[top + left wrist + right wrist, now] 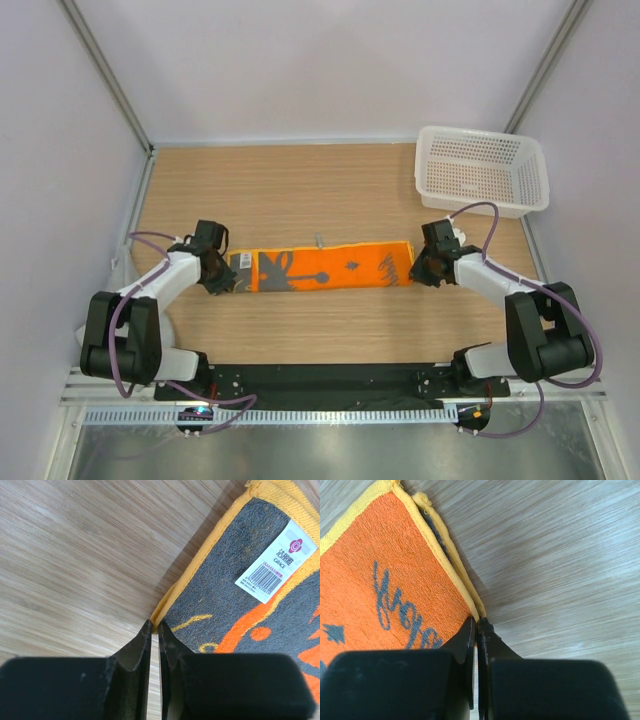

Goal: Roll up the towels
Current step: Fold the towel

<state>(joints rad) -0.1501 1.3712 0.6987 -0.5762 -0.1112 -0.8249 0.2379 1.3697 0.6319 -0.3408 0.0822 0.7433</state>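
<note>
Towel (325, 268) lies lengthwise left-to-right, left gripper (154, 626) and right gripper (476, 621) pinched shut on its ends.

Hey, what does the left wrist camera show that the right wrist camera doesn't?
Only left wrist: the orange terry towel's dark grey end with a white barcode label. Only right wrist: its bright orange face with blue-grey script lettering and a second layer peeking out under the edge. Both: the yellow hem, the wooden table, and a gripper, left gripper or right gripper, closed on that hem.
</note>
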